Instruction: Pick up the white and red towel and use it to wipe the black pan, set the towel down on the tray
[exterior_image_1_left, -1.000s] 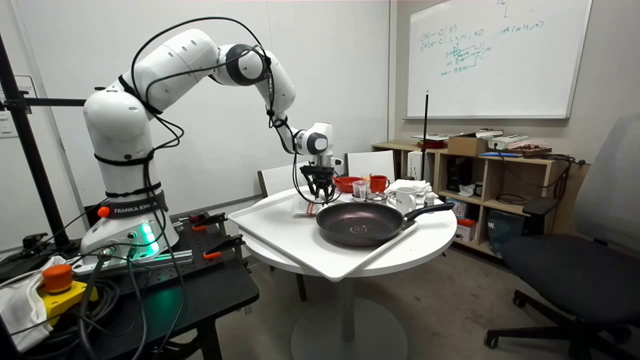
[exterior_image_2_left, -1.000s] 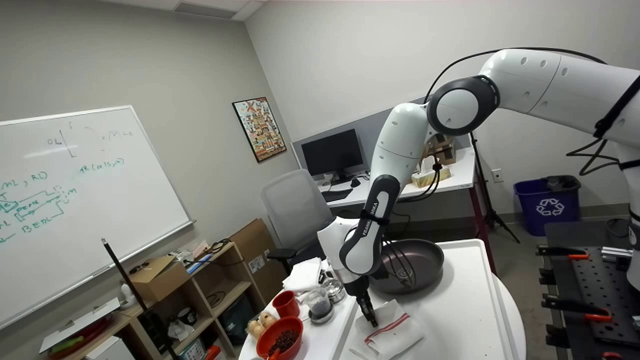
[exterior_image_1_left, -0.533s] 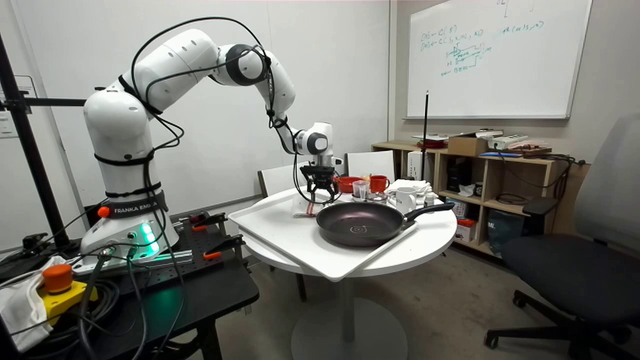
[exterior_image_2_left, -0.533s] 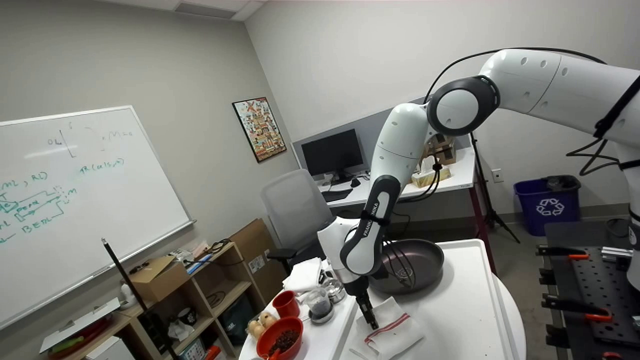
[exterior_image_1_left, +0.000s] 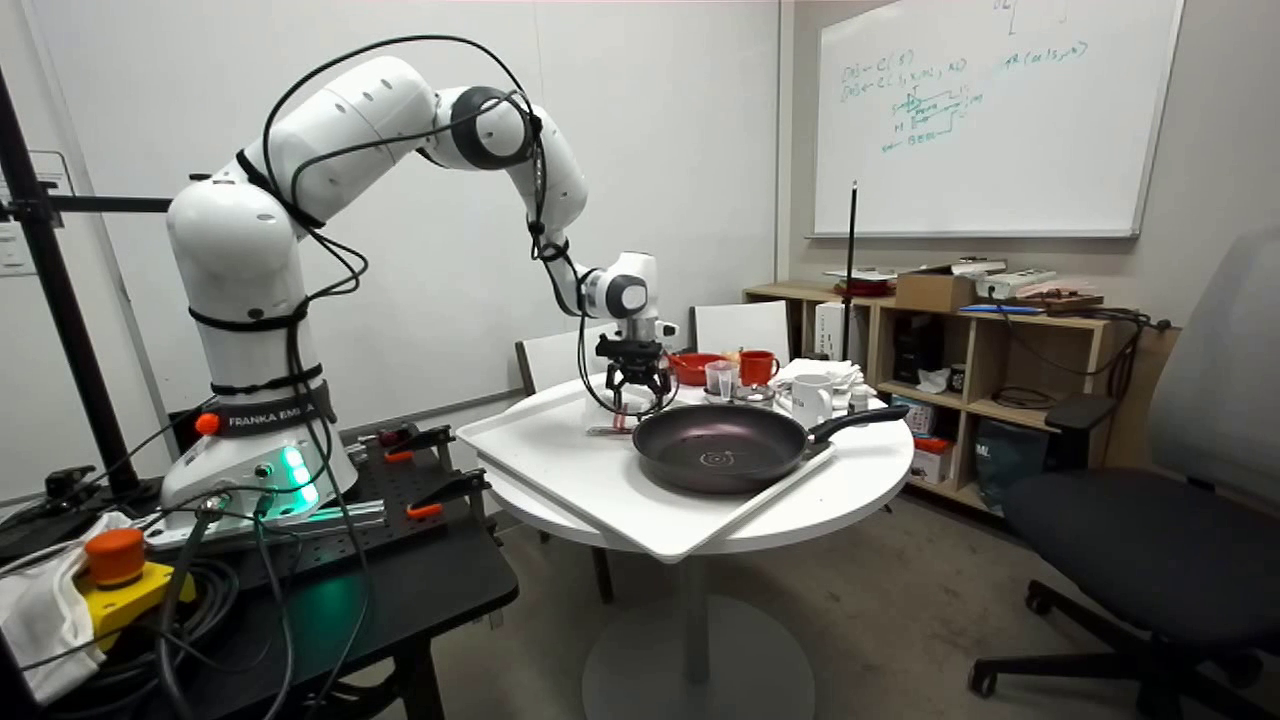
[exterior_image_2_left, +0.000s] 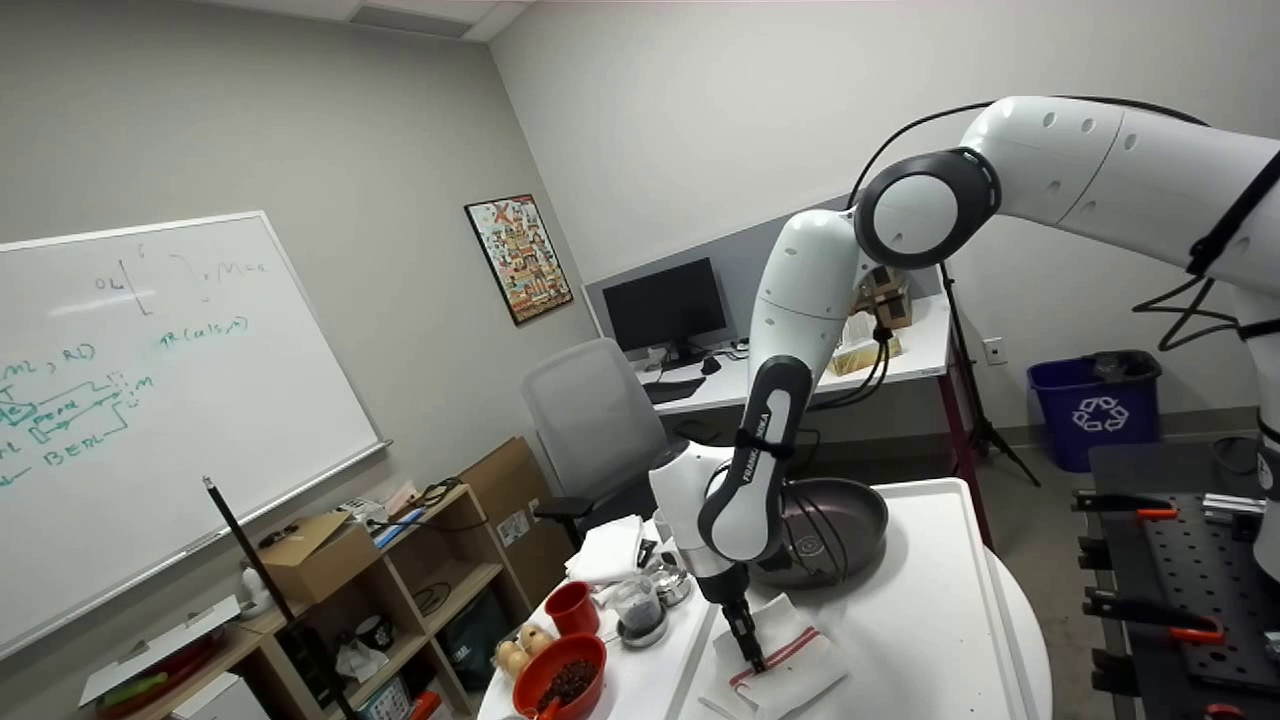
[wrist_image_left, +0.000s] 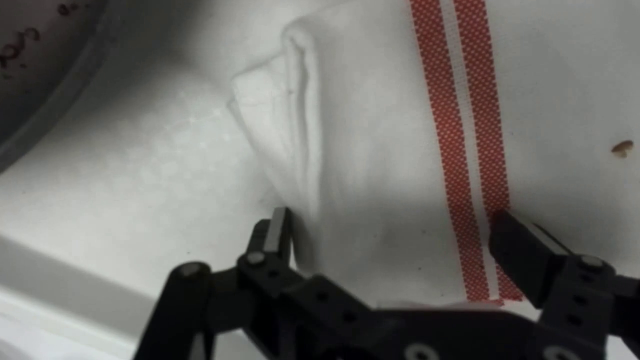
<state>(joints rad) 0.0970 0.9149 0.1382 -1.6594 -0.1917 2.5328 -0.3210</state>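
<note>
The white and red towel (wrist_image_left: 370, 125) lies folded on the tray (exterior_image_1_left: 560, 470), its double red stripe running down the wrist view. Over it my gripper (wrist_image_left: 392, 217) is open, one finger (wrist_image_left: 277, 232) at the towel's folded edge and the opposite finger by the red stripes. Cloth shows between the spread fingers, but nothing is gripped. In an exterior view the gripper (exterior_image_2_left: 757, 668) points down with its tips at the towel; whether they press on it I cannot tell. The black pan (exterior_image_1_left: 720, 450) sits beside the towel on the tray, handle pointing outward.
Along the tray's side stand a red bowl (exterior_image_2_left: 562, 672) with dark bits, a red mug (exterior_image_2_left: 573, 607), clear cups, a white mug (exterior_image_1_left: 811, 398) and white cloths (exterior_image_2_left: 608, 548). The tray's raised rim (wrist_image_left: 65, 300) crosses the wrist view's lower left corner.
The jaws have spread from partly closed to wide. Over the last half second the gripper has shifted slightly, its tips now at the towel. Towel and pan stay put.
</note>
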